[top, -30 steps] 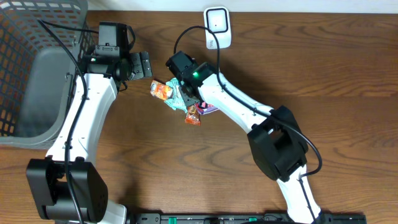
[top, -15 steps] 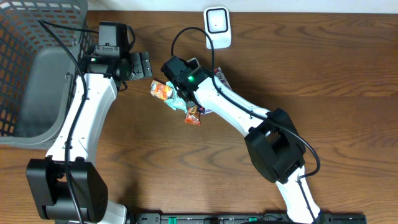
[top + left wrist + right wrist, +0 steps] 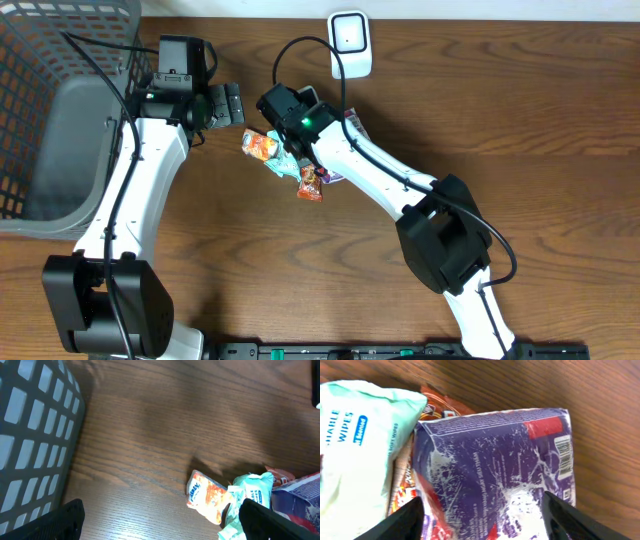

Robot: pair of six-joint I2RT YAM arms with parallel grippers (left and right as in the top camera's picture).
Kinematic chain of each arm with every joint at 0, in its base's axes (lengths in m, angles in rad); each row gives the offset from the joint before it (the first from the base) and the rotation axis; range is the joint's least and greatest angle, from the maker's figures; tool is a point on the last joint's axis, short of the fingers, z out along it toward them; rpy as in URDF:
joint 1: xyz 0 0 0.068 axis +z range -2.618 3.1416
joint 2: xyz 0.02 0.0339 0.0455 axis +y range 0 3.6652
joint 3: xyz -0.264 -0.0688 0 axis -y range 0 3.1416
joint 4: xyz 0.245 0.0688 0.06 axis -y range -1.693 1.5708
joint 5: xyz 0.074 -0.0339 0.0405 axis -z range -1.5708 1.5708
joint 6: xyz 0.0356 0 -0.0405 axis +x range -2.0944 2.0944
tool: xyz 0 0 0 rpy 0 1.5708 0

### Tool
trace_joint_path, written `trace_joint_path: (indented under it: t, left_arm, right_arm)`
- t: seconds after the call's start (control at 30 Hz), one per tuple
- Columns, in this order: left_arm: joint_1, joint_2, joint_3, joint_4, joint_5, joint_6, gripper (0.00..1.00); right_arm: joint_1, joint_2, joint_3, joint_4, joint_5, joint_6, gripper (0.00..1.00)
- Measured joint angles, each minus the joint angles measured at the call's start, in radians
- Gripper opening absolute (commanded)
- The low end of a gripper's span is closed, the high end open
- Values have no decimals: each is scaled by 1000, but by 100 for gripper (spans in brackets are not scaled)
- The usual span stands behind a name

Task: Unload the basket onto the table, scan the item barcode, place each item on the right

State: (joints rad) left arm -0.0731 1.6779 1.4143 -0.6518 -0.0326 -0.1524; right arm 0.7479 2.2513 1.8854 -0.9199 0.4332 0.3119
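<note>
The open, empty right tool (image 3: 482,520) is being held above the purple packet (image 3: 495,460). The wipes (image 3: 355,435) (at 9 o'clock) are risking being pinched too.

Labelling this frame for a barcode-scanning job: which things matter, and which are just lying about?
Job: purple packet, likely the item, with its barcode; white scanner.
Lying about: wipes pack; orange packet; grey basket.
</note>
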Motion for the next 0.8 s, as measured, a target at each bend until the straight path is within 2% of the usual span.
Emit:
trace_joint_path:
  t: [0.1,0.37,0.4,0.5,0.57,0.6,0.8]
  left_arm:
    - [0,0,0,0,0,0,98]
    - [0,0,0,0,0,0,98]
    - [0,0,0,0,0,0,98]
    - [0,0,0,0,0,0,98]
    - [0,0,0,0,0,0,98]
    - [0,0,0,0,0,0,98]
    - [0,0,0,0,0,0,98]
  right_arm:
    - [0,0,1,-10,-27,-2,58]
    - [0,0,-8,-7,-80,-5,52]
    - [0,0,-17,-2,-82,-5,47]
    - [0,1,-41,3,-85,-5,18]
    - [0,1,-47,4,-85,-5,5]
    - [0,1,-47,6,-85,-8,1]
    - [-13,1,-40,-29,-87,-5,1]
